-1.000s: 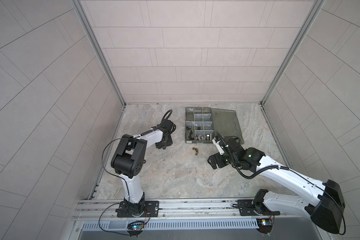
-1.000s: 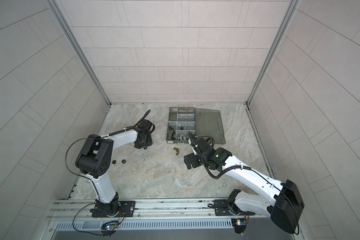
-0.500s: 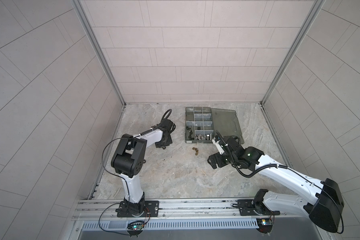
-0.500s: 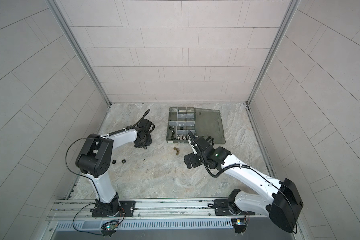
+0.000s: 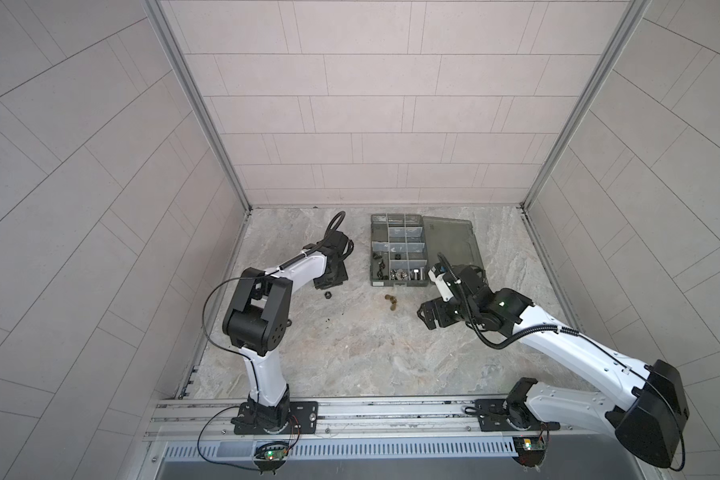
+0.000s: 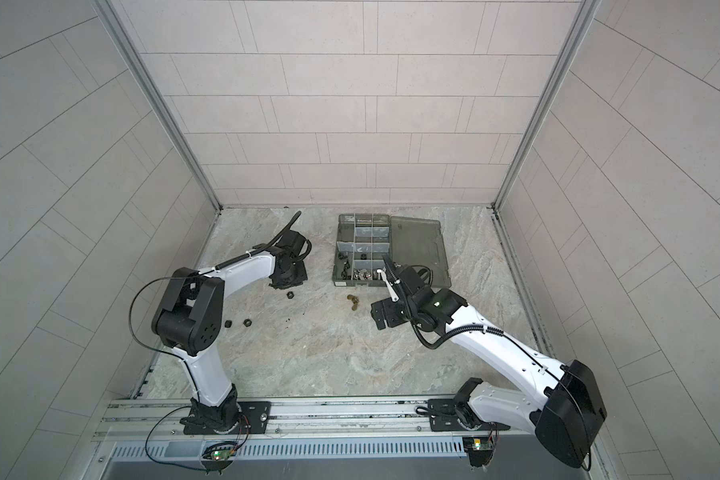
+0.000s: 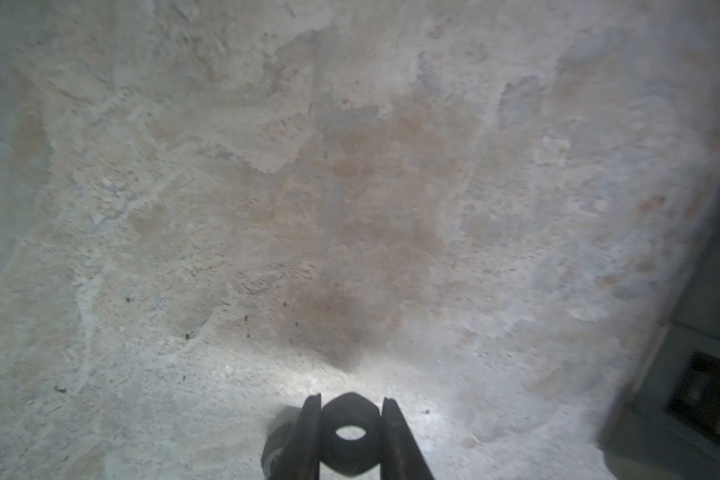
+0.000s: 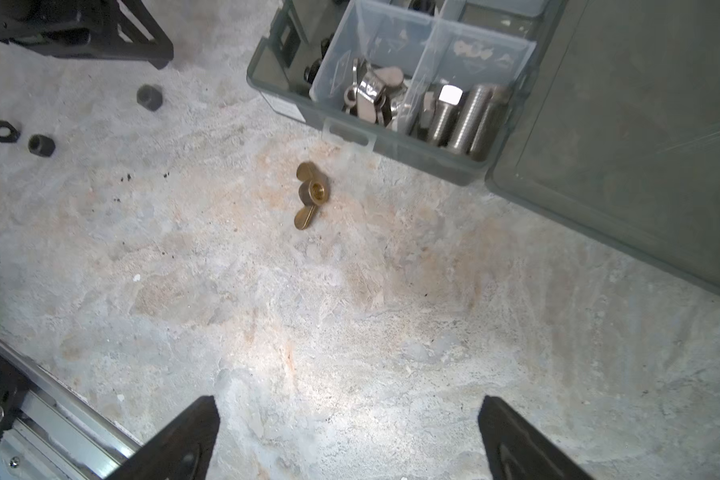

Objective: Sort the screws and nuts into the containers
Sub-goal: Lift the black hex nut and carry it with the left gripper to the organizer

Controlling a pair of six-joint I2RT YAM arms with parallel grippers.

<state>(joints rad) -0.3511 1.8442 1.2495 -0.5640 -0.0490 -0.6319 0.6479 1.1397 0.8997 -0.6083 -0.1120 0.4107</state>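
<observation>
The tabletop (image 5: 350,353) is marbled stone, mottled grey, cream and rusty beige, dotted with a few black specks. The walls (image 5: 371,104) are pale pinkish-grey tiles with thin dark joints. The left arm (image 5: 304,270) and right arm (image 5: 566,345) are white with black joints and black cables. The organizer box (image 8: 433,160) is translucent smoky grey, its lid (image 5: 454,241) has the same tint, and its dividers (image 8: 427,54) are pale milky grey. The silver wing nuts (image 8: 373,93) and silver bolts (image 8: 470,116) gleam. The brass-gold wing nut (image 8: 310,193) looks warm beside the matte black nuts (image 8: 149,97). A black hex nut (image 7: 350,432) matches the black fingers (image 7: 400,436).
</observation>
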